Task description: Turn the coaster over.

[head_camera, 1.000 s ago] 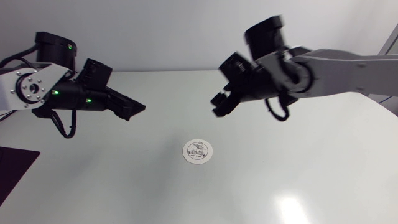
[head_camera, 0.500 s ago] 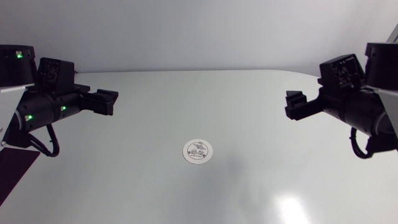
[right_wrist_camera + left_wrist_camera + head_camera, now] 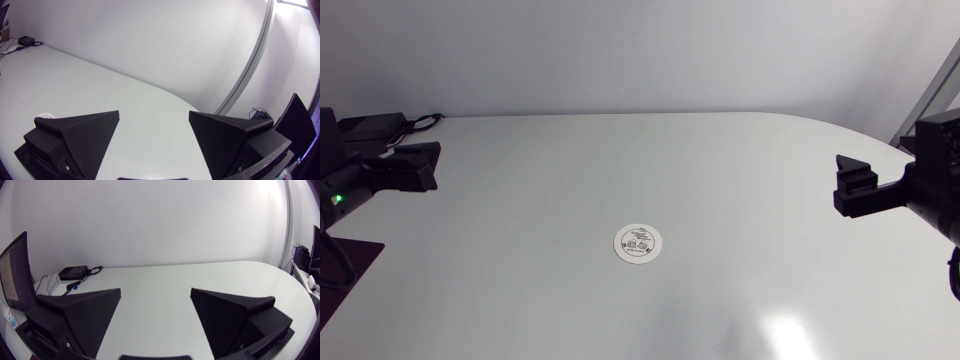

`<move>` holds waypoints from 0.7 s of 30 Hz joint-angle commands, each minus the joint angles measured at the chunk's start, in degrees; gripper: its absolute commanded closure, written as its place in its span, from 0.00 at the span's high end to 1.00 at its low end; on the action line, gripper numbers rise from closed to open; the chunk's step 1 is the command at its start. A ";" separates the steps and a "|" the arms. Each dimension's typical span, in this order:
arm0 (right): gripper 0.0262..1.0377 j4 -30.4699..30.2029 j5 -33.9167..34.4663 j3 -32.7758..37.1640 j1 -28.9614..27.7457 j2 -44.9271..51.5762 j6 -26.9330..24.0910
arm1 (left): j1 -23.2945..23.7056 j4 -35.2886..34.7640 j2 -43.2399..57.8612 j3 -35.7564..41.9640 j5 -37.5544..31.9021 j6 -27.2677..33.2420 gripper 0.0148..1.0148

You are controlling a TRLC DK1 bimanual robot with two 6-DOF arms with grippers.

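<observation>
The coaster (image 3: 637, 243) is a round white disc with small dark print on its upper face, lying flat near the middle of the white table (image 3: 740, 180). My left gripper (image 3: 425, 165) hangs at the table's left edge, far from the coaster. In the left wrist view it (image 3: 156, 292) is open, with only bare table between its fingers. My right gripper (image 3: 850, 187) is at the right edge, equally far away. It (image 3: 154, 114) is open and holds nothing. A sliver of the coaster (image 3: 47, 115) peeks out beyond one of its fingers.
A dark mat (image 3: 345, 265) lies at the table's front left edge. A small black box with cables (image 3: 72, 272) sits at the far left corner.
Both arms have drawn back from above the table's middle to its side edges. The right gripper's fingers have spread wider. The coaster has stayed where it was.
</observation>
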 commanded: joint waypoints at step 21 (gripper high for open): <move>0.96 9.43 4.96 -18.10 10.13 -18.63 -6.70 | -0.05 9.17 -30.36 -23.05 -3.45 -3.20 0.97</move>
